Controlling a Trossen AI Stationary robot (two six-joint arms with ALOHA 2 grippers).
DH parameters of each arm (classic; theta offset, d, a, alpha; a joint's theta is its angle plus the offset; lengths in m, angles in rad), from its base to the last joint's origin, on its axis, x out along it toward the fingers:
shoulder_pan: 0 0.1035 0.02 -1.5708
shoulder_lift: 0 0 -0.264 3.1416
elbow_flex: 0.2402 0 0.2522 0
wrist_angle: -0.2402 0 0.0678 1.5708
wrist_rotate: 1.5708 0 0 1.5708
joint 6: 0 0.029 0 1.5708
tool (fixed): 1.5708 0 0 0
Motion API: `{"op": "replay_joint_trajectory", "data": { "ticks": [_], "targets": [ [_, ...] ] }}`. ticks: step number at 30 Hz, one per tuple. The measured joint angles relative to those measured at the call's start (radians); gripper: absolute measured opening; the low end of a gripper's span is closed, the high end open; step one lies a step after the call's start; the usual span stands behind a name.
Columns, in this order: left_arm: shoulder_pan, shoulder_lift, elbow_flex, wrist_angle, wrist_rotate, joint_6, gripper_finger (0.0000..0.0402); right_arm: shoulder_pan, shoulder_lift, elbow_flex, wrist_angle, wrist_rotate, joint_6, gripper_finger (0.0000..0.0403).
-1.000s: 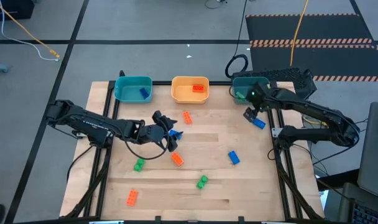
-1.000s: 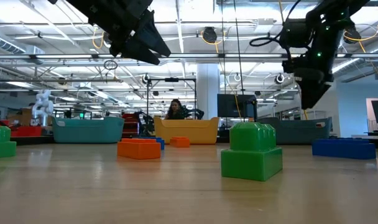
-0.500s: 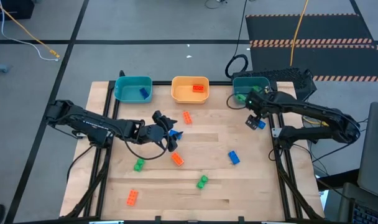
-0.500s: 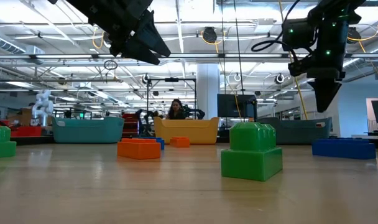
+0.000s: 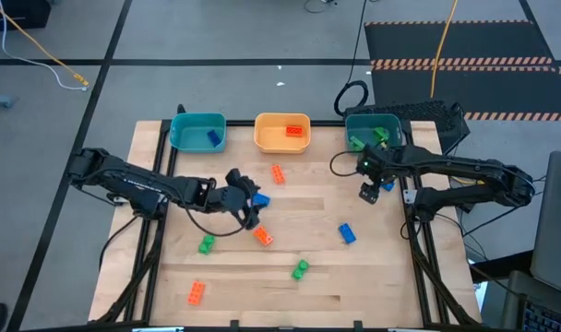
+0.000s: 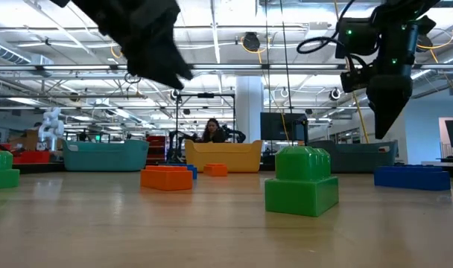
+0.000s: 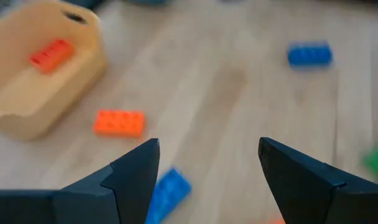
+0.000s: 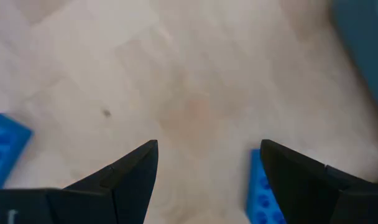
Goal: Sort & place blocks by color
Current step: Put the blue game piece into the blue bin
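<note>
Blue, orange-red and green blocks lie scattered flat on the wooden table point(image 5: 373, 277). My left gripper point(image 5: 248, 210) hovers open near the table's middle. A blue block point(image 7: 167, 193) lies beside one of its fingers, and an orange block point(image 7: 119, 122) lies farther on. My right gripper point(image 5: 367, 191) hangs open over the table's right part, pointing down. One blue block point(image 8: 260, 193) lies by its finger and another point(image 8: 2, 155) farther off. In the low view both grippers, left point(image 6: 152, 56) and right point(image 6: 383, 112), are clear of the tabletop.
Three trays stand along the far edge. The teal tray point(image 5: 184, 129) holds a blue block, the orange tray point(image 5: 267, 138) an orange one, and the right teal tray point(image 5: 391, 118) green ones. More blocks lie toward the near edge: green point(image 5: 301, 269), orange point(image 5: 196, 292) and blue point(image 5: 346, 233).
My right gripper has moved from near the right teal tray toward the table's near edge, sinking a little and turning about, still open. My left gripper has stayed in place but tipped, still open. No block has moved.
</note>
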Motion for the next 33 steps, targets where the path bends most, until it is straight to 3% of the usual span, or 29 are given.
{"op": "replay_joint_trajectory", "data": {
  "ticks": [5, 12, 24, 28, 33],
  "targets": [
    [0.075, 0.007, 0.0, -0.121, 0.114, 0.0, 0.0274, 0.032, -0.011, 0.0, 0.153, -0.016, -0.042, 0.0274],
    [0.189, 0.01, 0.0, -0.211, 0.256, 0.019, 0.0274, 0.06, -0.029, 0.001, 0.435, -0.136, -0.062, 0.0274],
    [0.232, 0.093, 0.011, -0.138, 0.314, 0.179, 0.0274, 0.139, -0.025, -0.104, 0.923, -0.135, -0.121, 0.0274],
    [0.233, 0.161, 0.092, -0.224, 0.314, 0.25, 0.0274, 0.147, -0.025, -0.155, 1.053, -0.135, -0.148, 0.0274],
    [0.247, 0.254, 0.225, -0.41, 0.313, 0.378, 0.0274, 0.147, -0.025, -0.175, 1.074, -0.161, -0.196, 0.0274]
  ]
}}
